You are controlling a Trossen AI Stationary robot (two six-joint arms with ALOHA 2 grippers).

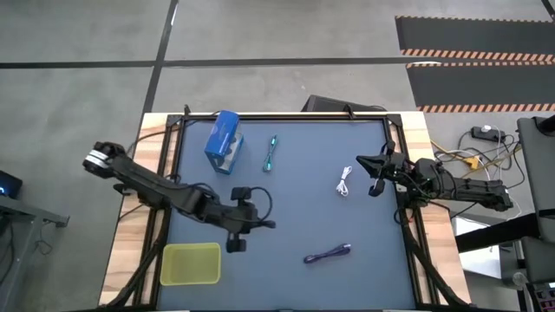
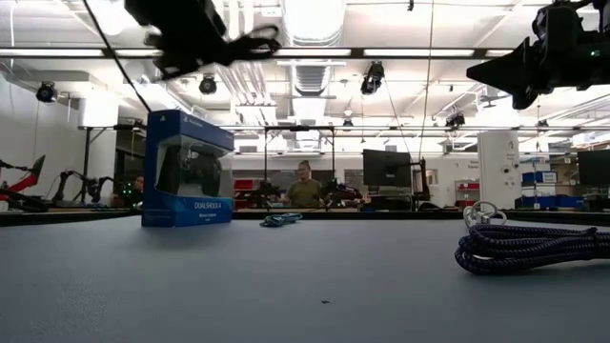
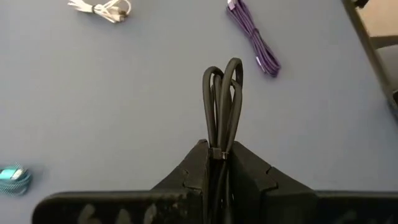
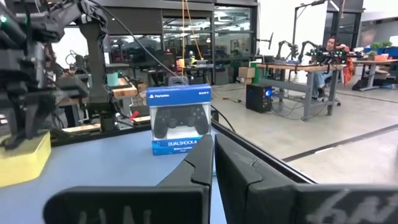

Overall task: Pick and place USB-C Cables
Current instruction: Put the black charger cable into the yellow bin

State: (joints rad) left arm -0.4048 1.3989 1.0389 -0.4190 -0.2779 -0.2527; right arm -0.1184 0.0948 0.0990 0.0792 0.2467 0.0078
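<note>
My left gripper (image 1: 247,217) is raised over the near-left part of the table and is shut on the black cable (image 3: 222,93). The yellow tray (image 1: 191,263) lies near and left of it. The teal cable (image 1: 270,154) lies flat at the far middle, beside the blue box (image 1: 224,140). The white cable (image 1: 345,182) rests right of centre, and the purple cable (image 1: 328,254) near the near edge. My right gripper (image 1: 371,173) hovers shut by the right edge, close to the white cable. My left gripper pinches the black cable bundle between its two fingers (image 3: 193,165), at the tied part (image 3: 217,151) of the coil. The fingers lie along the bundle, slanting down toward the table's right. The looped end (image 3: 224,68) sticks out past the fingertips. The cable is lifted clear of the table.
The blue box with a clear window stands upright at the far left of the mat (image 1: 303,208). A black frame borders the mat, with wooden strips (image 1: 139,208) outside it. A person (image 2: 305,189) sits in the room beyond the far edge.
</note>
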